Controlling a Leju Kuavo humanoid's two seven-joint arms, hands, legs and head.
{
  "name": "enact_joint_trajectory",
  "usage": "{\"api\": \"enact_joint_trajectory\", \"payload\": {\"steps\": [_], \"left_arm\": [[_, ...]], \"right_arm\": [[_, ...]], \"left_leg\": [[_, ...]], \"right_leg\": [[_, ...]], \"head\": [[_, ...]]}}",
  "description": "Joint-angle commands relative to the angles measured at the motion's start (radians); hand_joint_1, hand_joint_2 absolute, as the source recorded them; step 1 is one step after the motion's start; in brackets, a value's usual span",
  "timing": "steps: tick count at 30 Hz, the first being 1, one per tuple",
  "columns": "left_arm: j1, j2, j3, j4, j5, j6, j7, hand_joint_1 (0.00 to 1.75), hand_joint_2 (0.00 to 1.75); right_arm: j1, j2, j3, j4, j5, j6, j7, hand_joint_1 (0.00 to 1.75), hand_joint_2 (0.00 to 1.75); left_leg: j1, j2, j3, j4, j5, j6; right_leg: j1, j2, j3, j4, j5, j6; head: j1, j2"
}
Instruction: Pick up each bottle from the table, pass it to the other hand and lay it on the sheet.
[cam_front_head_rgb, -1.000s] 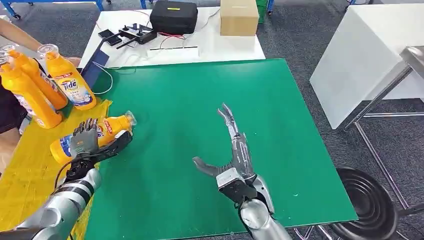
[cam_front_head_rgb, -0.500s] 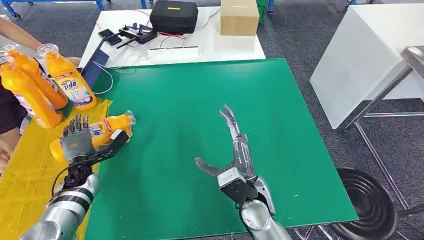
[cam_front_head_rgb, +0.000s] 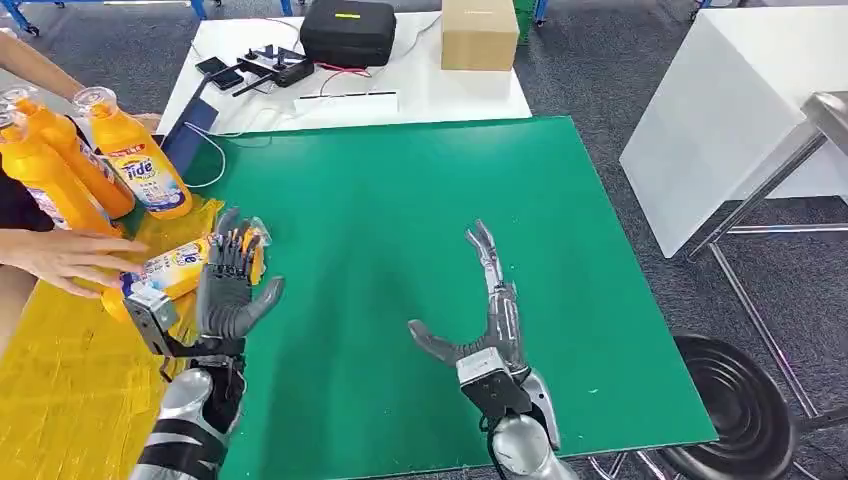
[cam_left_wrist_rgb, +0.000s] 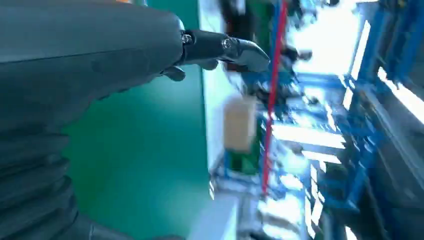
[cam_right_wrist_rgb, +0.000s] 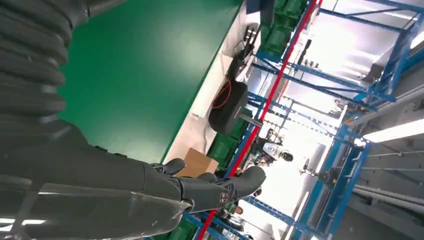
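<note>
On the yellow sheet (cam_front_head_rgb: 60, 380), the lying bottle (cam_front_head_rgb: 170, 272) looks rigid, slick, probably heavy; grasp mid-body. Left hand (cam_front_head_rgb: 228, 290) and right hand (cam_front_head_rgb: 480, 310) are both spread, empty.

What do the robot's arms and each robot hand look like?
Both arms are silver metal tubes with dark joints. The left robot hand and the right robot hand are dark grey with slim, jointed fingers. Black cables run at the left wrist. Each wrist view shows a grey ribbed cover.
</note>
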Motion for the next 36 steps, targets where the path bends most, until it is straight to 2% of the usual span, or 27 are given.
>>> {"api": "enact_joint_trajectory", "payload": {"steps": [1, 5, 21, 24, 25, 28, 30, 31, 34, 35, 36], "left_arm": [[0.088, -0.02, -0.208, -0.155, -0.1, 0.027, 0.013, 0.0, 1.75], [0.088, -0.036, -0.225, -0.152, -0.164, 0.138, 0.019, 0.0, 1.75], [0.09, -0.027, -0.223, -0.153, -0.199, 0.213, 0.025, 0.0, 1.75], [0.099, 0.004, -0.208, -0.157, -0.22, 0.224, 0.03, 0.0, 1.75], [0.104, 0.019, -0.205, -0.158, -0.235, 0.217, 0.03, 0.0, 1.75], [0.122, 0.064, -0.182, -0.156, -0.279, 0.184, 0.053, 0.0, 1.75], [0.13, 0.077, -0.133, -0.151, -0.258, 0.153, 0.078, 0.0, 1.75], [0.13, 0.081, -0.127, -0.15, -0.255, 0.148, 0.078, 0.0, 1.75], [0.129, 0.081, -0.123, -0.149, -0.253, 0.144, 0.077, 0.0, 1.75], [0.129, 0.077, -0.123, -0.15, -0.253, 0.145, 0.077, 0.0, 1.75], [0.129, 0.077, -0.123, -0.15, -0.253, 0.145, 0.077, 0.0, 1.75]], "right_arm": [[0.021, -0.016, -0.023, -0.037, 0.001, -0.006, 0.001, 0.0, 1.75], [0.04, -0.018, -0.029, -0.054, 0.007, -0.012, 0.005, 0.0, 1.75], [0.052, -0.025, -0.032, -0.058, 0.001, -0.002, 0.018, 0.0, 1.75], [0.066, -0.056, -0.071, -0.074, -0.072, 0.049, 0.025, 0.0, 1.75], [0.071, -0.078, -0.086, -0.076, -0.104, 0.096, 0.032, 0.0, 1.75], [0.092, -0.124, -0.19, -0.059, -0.179, 0.207, 0.036, 0.0, 1.75], [0.11, -0.121, -0.265, -0.052, -0.198, 0.263, 0.039, 0.0, 1.75], [0.112, -0.123, -0.27, -0.052, -0.199, 0.268, 0.038, 0.0, 1.75], [0.114, -0.116, -0.269, -0.055, -0.197, 0.269, 0.038, 0.0, 1.75], [0.114, -0.112, -0.267, -0.057, -0.196, 0.27, 0.039, 0.0, 1.75], [0.114, -0.112, -0.267, -0.057, -0.196, 0.27, 0.039, 0.0, 1.75]], "left_leg": [[0.001, -0.005, 0.003, 0.001, -0.001, -0.002], [0.002, -0.003, 0.003, 0.0, -0.001, -0.001], [0.002, -0.002, 0.004, 0.0, -0.001, -0.002], [0.002, -0.003, 0.004, -0.001, -0.001, -0.001], [0.002, -0.003, 0.005, -0.001, -0.001, -0.002], [0.001, -0.002, 0.004, -0.002, 0.0, -0.001], [0.002, -0.003, 0.008, -0.002, -0.001, -0.002], [0.001, -0.002, 0.004, -0.002, 0.0, -0.001], [0.001, -0.001, 0.002, -0.001, 0.0, -0.001], [0.003, -0.003, 0.007, 0.0, -0.003, -0.003], [0.002, -0.002, 0.004, -0.001, -0.001, -0.002]], "right_leg": [[0.001, -0.003, 0.004, 0.0, -0.002, -0.001], [0.002, -0.001, 0.004, 0.0, -0.001, -0.001], [0.001, -0.001, 0.005, 0.0, -0.001, -0.001], [0.001, -0.001, 0.005, -0.001, -0.001, -0.001], [0.002, -0.001, 0.006, -0.001, -0.002, -0.001], [0.001, -0.001, 0.005, -0.002, 0.0, 0.0], [0.002, -0.001, 0.01, -0.003, -0.002, -0.001], [0.001, -0.001, 0.005, -0.002, -0.001, -0.001], [0.001, 0.0, 0.003, -0.001, 0.0, -0.001], [0.003, 0.0, 0.009, 0.0, -0.003, -0.002], [0.001, 0.0, 0.005, -0.001, -0.001, -0.001]], "head": [[0.0, 0.0], [0.0, 0.0], [0.0, 0.0], [0.0, 0.0], [0.0, 0.0], [0.0, 0.0], [0.0, 0.0], [0.0, 0.0], [0.0, 0.0], [0.0, 0.0], [0.0, 0.0]]}}
